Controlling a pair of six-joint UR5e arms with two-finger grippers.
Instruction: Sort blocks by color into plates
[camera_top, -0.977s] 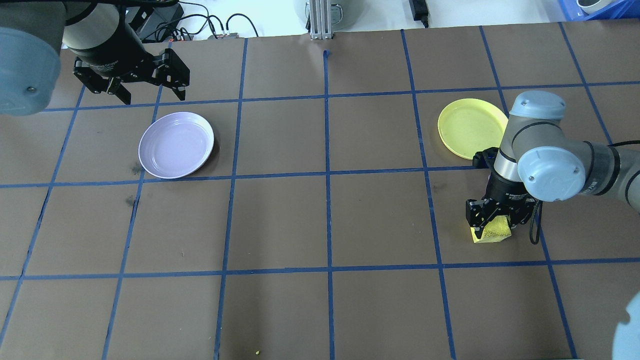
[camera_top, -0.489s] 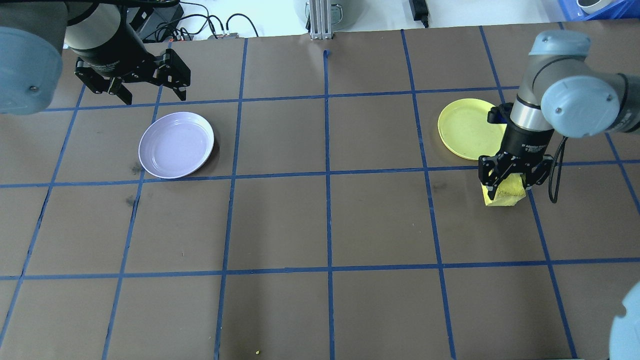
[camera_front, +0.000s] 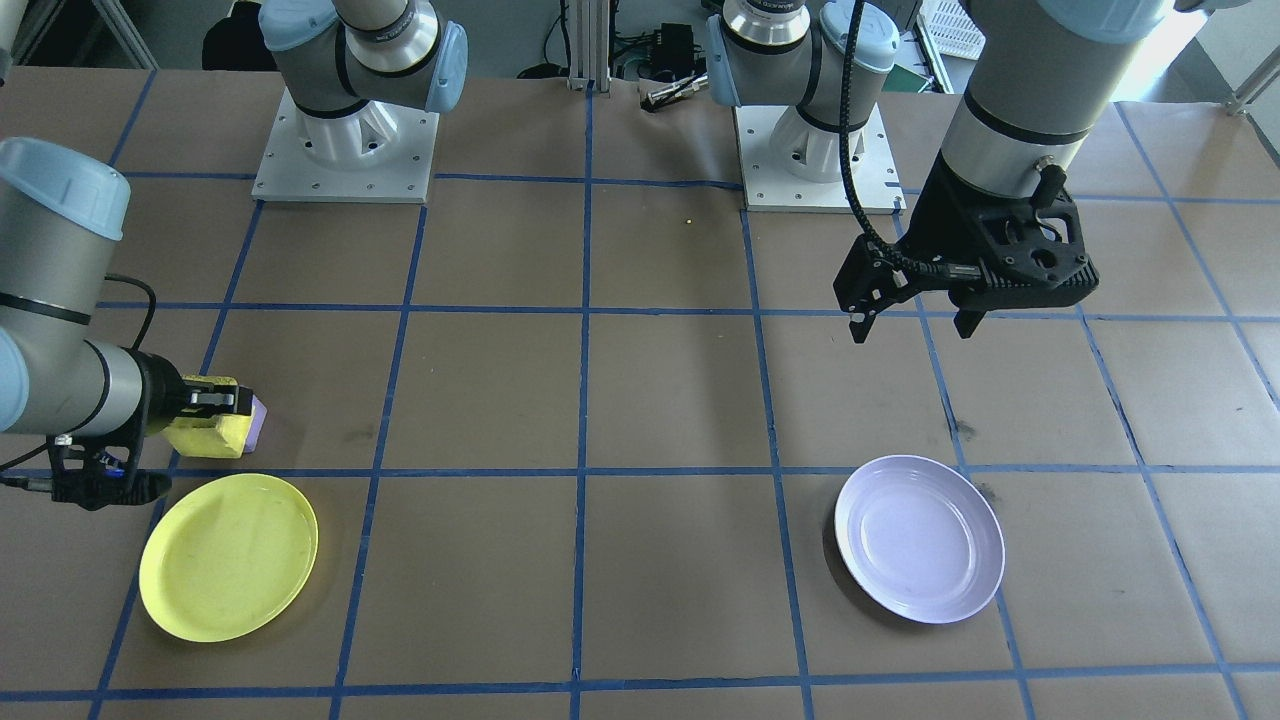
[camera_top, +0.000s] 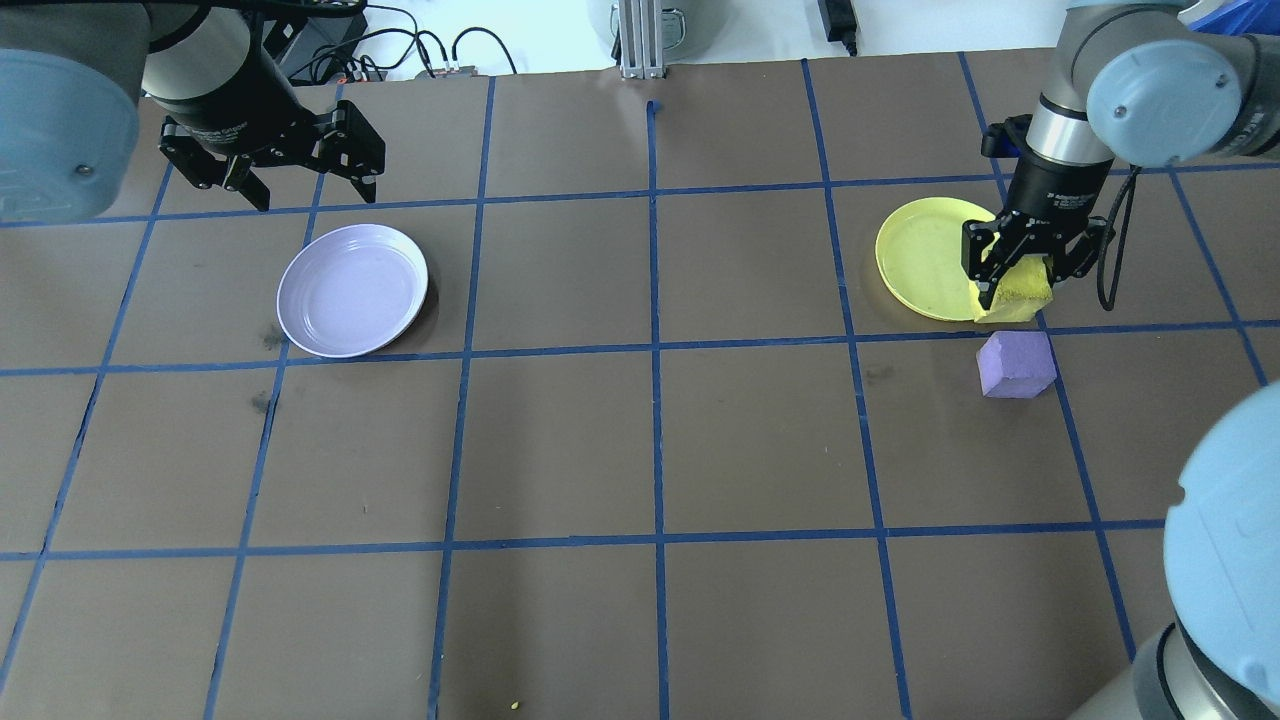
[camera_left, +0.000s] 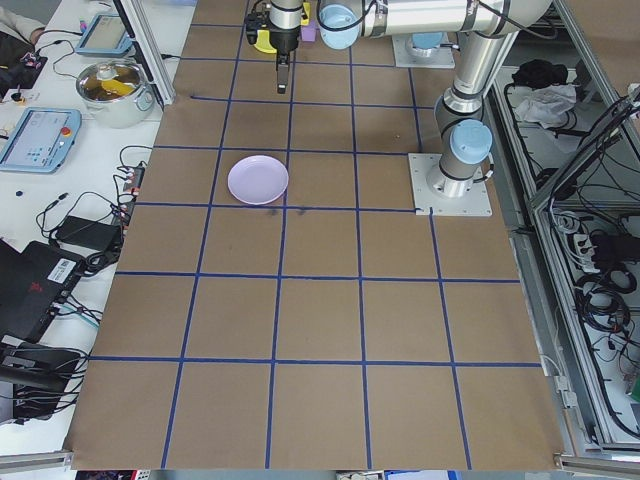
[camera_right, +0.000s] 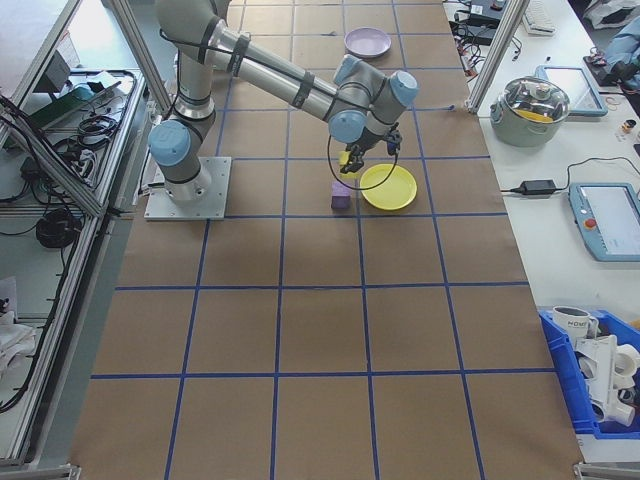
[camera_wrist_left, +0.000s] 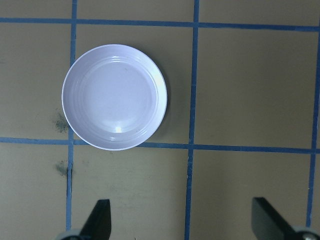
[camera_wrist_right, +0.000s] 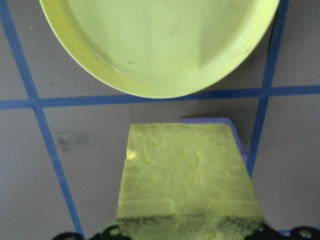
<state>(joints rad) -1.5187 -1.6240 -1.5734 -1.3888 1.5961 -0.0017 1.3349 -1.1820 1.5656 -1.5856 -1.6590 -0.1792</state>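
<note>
Presently the right gripper (camera_top: 1020, 280) holds the yellow block (camera_top: 1022, 296) clamped between its fingers, lifted off the table (camera_top: 640, 450) near the rim of the yellow plate (camera_top: 925, 258) on the side towards the robot. The purple block (camera_top: 1016, 363) sits on the table just beside that plate, under and slightly behind the carried block as the right wrist camera shows it.

The likeliest fault is an early release: the block hangs short of the plate's centre, so letting go here could land it on the rim or outside, or on the purple block. Its foam looks light and rough, so it may also cling to a finger or bounce on landing.

The yellow plate's inside is bare, with room to move further in over it. The left gripper (camera_top: 280, 170) hovers with fingers wide apart and empty beyond the lavender plate (camera_top: 352, 290), well apart from the right arm, so a clash seems unlikely. The purple block stays a low obstacle on any retreat.
</note>
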